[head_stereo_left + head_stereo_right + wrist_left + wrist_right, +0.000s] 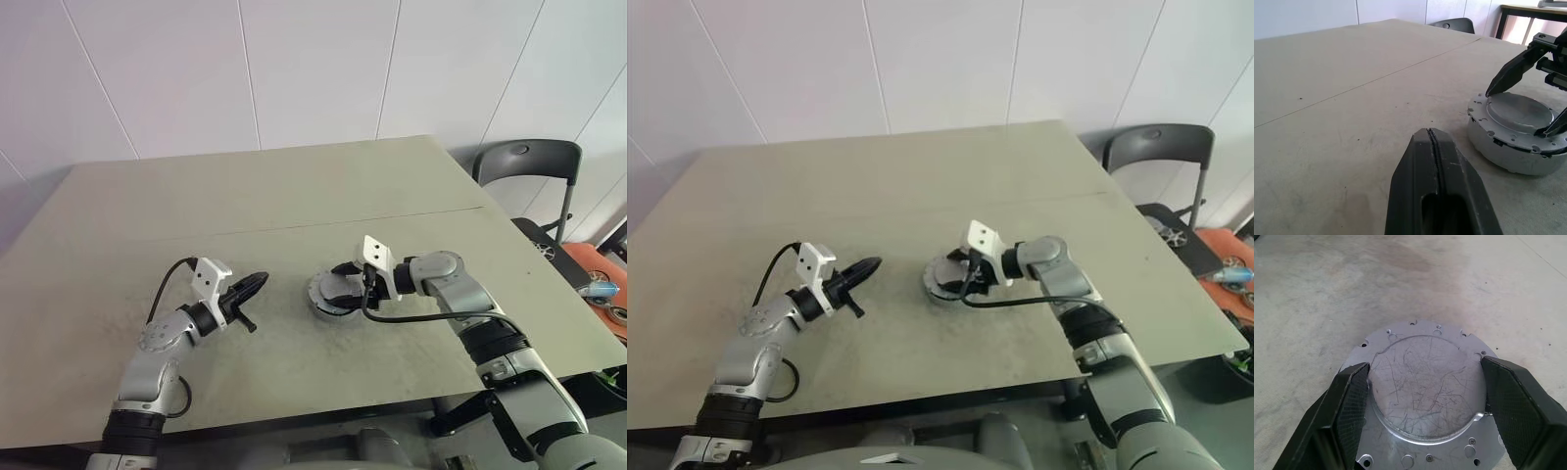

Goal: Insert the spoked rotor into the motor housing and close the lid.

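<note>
The lid [1420,382], a flat grey metal disc with a scratched raised centre, lies on top of the short round motor housing [1508,154] near the middle of the table. My right gripper [1425,377] reaches over it from the right. Its two black fingers [1352,396] press on opposite sides of the raised centre. My left gripper [257,282] hovers a short way left of the drum, pointing toward it, shut and empty. The lid hides the inside of the housing, and the spoked rotor is hidden.
The drum sits on a grey-green table [245,196] with a seam running across it. A dark chair [524,162] stands past the far right corner. Small items lie on the chair and on an orange surface at the right [598,291]. The table's right edge is close behind my right arm.
</note>
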Tool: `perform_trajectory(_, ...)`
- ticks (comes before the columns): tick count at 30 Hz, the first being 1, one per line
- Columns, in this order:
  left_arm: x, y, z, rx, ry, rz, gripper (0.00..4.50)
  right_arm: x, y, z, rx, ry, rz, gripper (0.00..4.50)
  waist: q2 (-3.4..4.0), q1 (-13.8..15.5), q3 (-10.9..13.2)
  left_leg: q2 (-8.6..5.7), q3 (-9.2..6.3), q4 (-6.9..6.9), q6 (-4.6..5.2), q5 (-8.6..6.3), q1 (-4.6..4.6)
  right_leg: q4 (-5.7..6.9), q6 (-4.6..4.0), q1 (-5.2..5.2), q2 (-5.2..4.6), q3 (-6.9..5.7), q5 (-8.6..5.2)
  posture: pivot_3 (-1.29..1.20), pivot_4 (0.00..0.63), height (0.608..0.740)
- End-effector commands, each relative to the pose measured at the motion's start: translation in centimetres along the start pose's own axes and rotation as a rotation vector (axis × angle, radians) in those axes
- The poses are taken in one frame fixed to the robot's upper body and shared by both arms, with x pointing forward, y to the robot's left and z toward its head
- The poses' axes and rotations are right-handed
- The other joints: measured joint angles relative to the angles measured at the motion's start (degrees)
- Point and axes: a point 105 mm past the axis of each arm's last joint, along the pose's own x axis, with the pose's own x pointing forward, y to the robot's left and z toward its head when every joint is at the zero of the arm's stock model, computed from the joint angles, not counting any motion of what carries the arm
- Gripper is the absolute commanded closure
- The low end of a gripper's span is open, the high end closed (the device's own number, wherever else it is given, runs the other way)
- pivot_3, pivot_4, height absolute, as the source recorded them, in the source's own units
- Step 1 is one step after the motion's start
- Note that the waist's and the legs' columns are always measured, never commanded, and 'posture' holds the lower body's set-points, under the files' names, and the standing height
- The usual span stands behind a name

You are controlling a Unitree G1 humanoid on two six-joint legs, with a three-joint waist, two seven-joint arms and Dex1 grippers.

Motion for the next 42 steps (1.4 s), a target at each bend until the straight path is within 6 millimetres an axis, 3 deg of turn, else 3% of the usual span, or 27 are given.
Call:
perform_trajectory(1, 0.1, 0.5, 1.3, 0.035, -0.038, 0.011, 4.5, -0.3, 0.4, 0.3, 0.041, -0.017, 0.039, 1.26, 0.0, 0.0, 0.0, 0.0, 0.0, 0.0, 0.0, 0.0, 0.0, 0.0, 0.0, 0.0, 0.0, 0.0, 0.0, 0.0, 0.0, 0.74)
perform_trajectory(17, 0.0, 0.5, 1.4, 0.038, -0.037, 0.013, 4.5, -0.2, 0.4, -2.9, -0.037, 0.158, 0.019, 1.26, -0.02, 0.0, -0.05, 0.0, 0.0, -0.01, 0.0, 0.0, 0.03, 0.0, 0.0, 0.03, 0.0, 0.0, 0.0, 0.0, 0.0, 0.74)
perform_trajectory(26, 0.5, 0.2, 1.3, 0.034, -0.033, 0.003, 4.5, -0.2, 0.9, -2.9, 0.027, 0.135, 0.059, 1.26, -0.07, 0.12, -0.11, -0.01, -0.02, 0.05, 0.01, 0.0, 0.09, -0.01, 0.0, 0.15, -0.01, -0.01, 0.0, 0.0, 0.0, 0.74)
perform_trajectory(33, 3.4, -1.6, 1.7, 0.0, -0.054, -0.077, 4.5, 0.2, 1.0, -2.7, 0.032, 0.124, 0.059, 1.26, -0.07, 0.21, -0.14, -0.03, -0.01, 0.05, 0.01, 0.0, 0.09, -0.02, 0.0, 0.16, -0.02, -0.01, 0.0, 0.0, 0.0, 0.74)
perform_trajectory(42, 7.5, -5.1, 0.0, -0.051, -0.002, -0.277, 4.5, 0.5, 1.0, -2.5, 0.038, 0.11, 0.05, 1.26, -0.06, 0.01, -0.17, -0.03, -0.02, 0.05, 0.0, 0.0, 0.1, -0.01, 0.0, 0.15, -0.01, -0.01, 0.0, 0.0, 0.0, 0.74)
